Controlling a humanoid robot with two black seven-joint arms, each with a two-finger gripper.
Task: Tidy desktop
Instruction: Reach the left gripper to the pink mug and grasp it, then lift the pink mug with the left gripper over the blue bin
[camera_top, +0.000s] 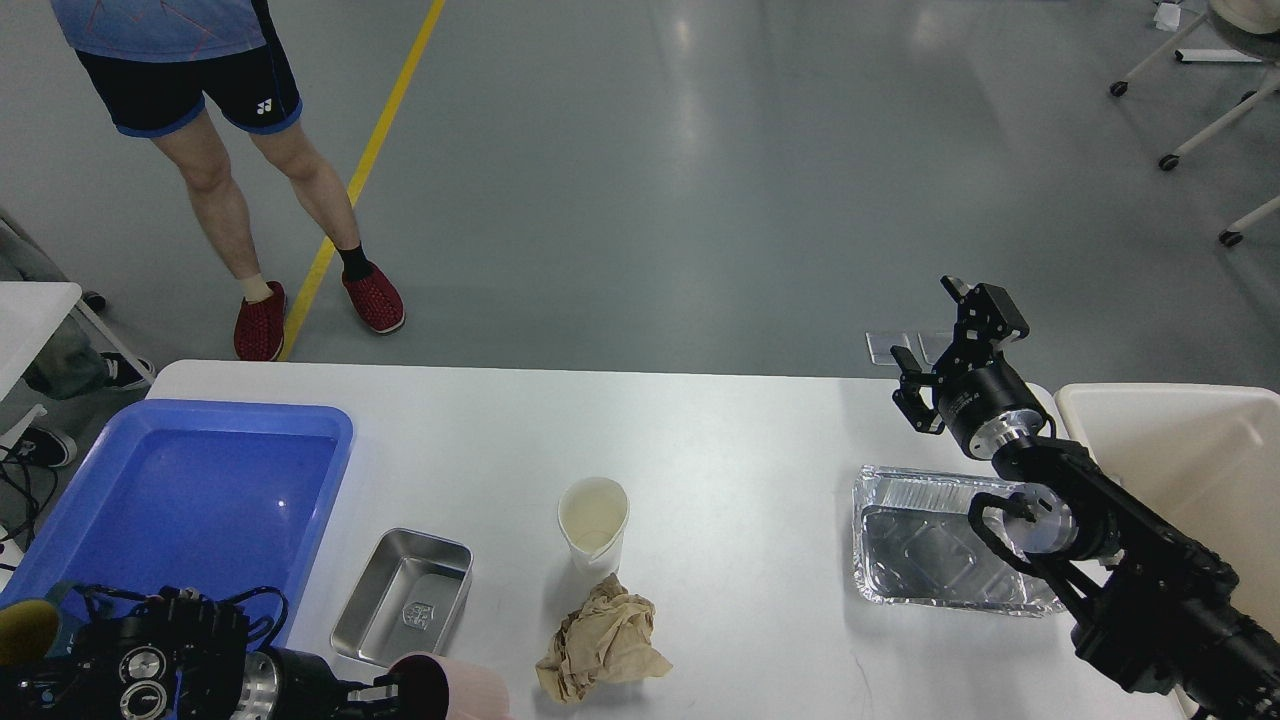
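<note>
The white desktop (740, 430) fills the lower half of the head view. On it stand a paper cup (594, 523), a crumpled brown paper wad (603, 640), a small steel tin (405, 597) and a foil tray (935, 545). My left gripper (405, 690) is at the bottom left edge, shut on a pink cup (465, 688) lying sideways just above the table's front edge. My right gripper (932, 345) is raised over the far right edge of the table, beyond the foil tray, with its jaws apart and empty.
A blue plastic tray (180, 500) sits at the table's left end, with a blue-green mug in it. A cream bin (1180, 450) stands off the right end. A person in red shoes (260, 320) stands beyond the far left edge. Chair legs on castors (1200, 130) are at the far right.
</note>
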